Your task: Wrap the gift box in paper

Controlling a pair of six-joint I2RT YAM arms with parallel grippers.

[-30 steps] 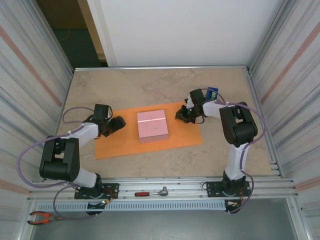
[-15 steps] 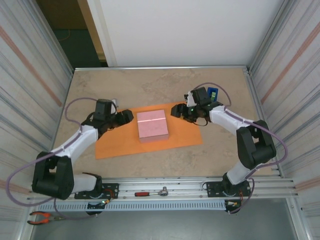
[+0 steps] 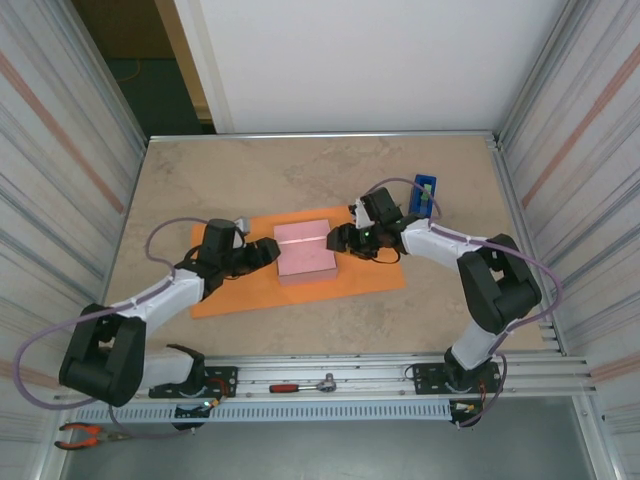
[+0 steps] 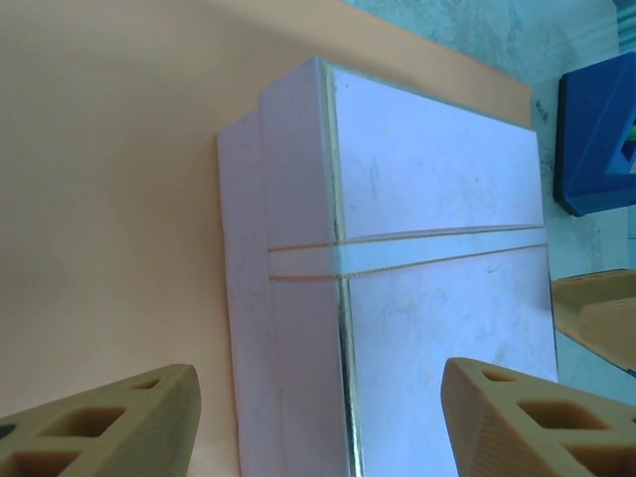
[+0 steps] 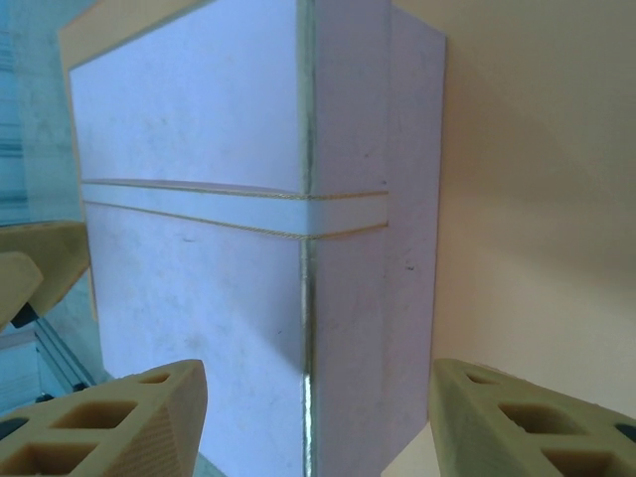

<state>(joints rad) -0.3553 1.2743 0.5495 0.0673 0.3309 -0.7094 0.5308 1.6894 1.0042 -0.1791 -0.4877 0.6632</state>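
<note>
The left gripper [image 3: 268,253] sits close by the left side of the pink gift box [image 3: 305,250], jaws parted, holding nothing. The one box rests mid-sheet on the single orange paper [image 3: 225,295], which lies flat on the tabletop [image 3: 300,175]. The right gripper [image 3: 337,240] faces the box's right side, likewise parted and empty. By my judgement no fold is made yet. Next, each of the two grippers must close on its side of the box. One blue object [image 3: 424,195] stands far right.

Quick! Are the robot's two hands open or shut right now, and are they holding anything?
Left gripper: open, holding nothing, facing the pink box.
Right gripper: open, holding nothing.
</note>
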